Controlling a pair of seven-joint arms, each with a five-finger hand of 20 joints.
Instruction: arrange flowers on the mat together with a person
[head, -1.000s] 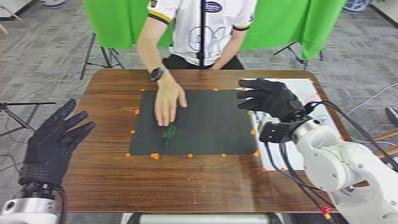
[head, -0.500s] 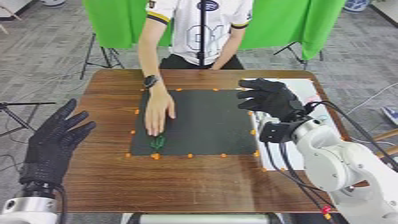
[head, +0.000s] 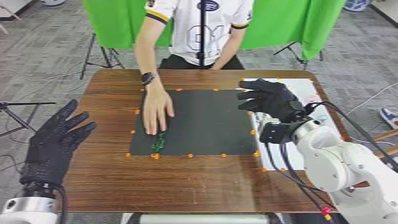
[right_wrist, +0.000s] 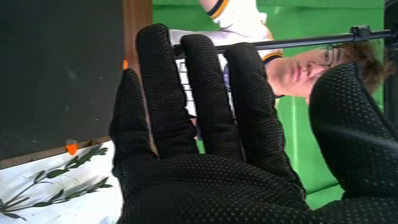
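Observation:
In the head view my left hand (head: 55, 145) is held over the table's left edge, its fingers straight. My right hand (head: 269, 100) hangs open between the dark mat (head: 209, 122) and the white sheet, holding nothing. The right wrist view shows that right hand (right_wrist: 213, 185) with fingers straight and thumb apart. A small green stem (head: 159, 145) lies at the mat's near left part, with a person's hand (head: 157, 111) flat on the mat, fingertips just beyond the stem. Leafy stems (right_wrist: 53, 174) lie on the white sheet in the right wrist view.
The brown table (head: 178, 182) surrounds the mat, and orange markers (head: 155, 156) line the mat's edges. On the right is the white sheet (head: 311, 90), partly under my right arm. A thin dark pole (head: 202, 40) stands upright before the person.
The person's hand has moved left and toward my side, then slightly back from the green stem. The stem has shifted nearer to the mat's near left corner. Both my hands have stayed still.

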